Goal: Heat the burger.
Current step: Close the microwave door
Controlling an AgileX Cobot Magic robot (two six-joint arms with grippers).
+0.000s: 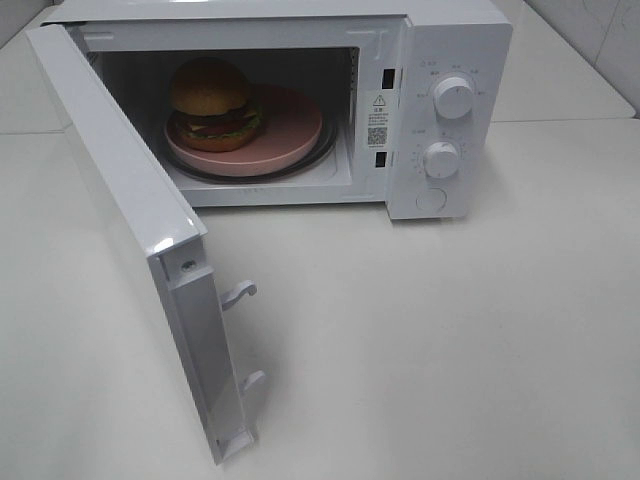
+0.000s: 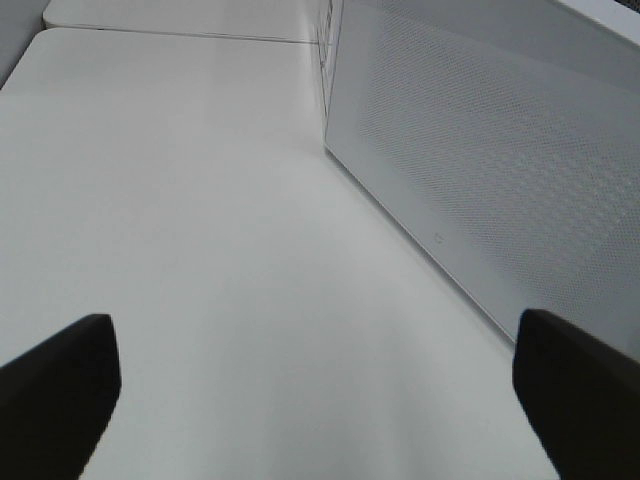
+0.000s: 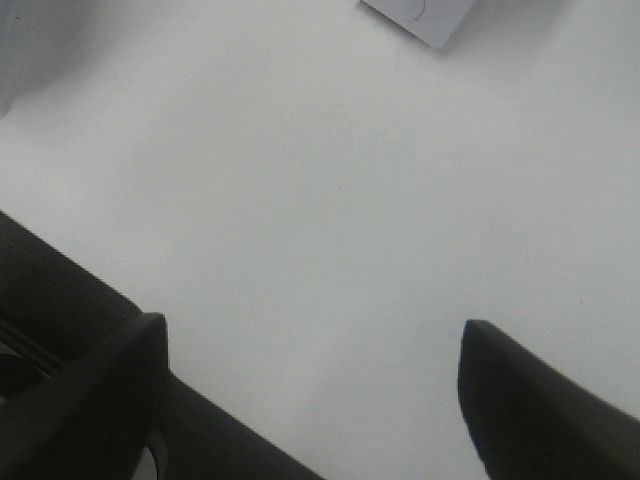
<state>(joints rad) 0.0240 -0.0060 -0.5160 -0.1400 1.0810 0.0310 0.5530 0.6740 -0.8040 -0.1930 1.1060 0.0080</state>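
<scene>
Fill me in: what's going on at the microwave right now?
The glossy golden-brown burger sits on a round pink plate inside the white microwave, whose door stands wide open. Nothing is being held. The left gripper is open over the white table beside that door, and the right gripper is open over the table near the microwave's front corner. The door is not yet closed.

Kitchen setting: microwave (image 1: 395,60) on white table (image 1: 450,350).
</scene>
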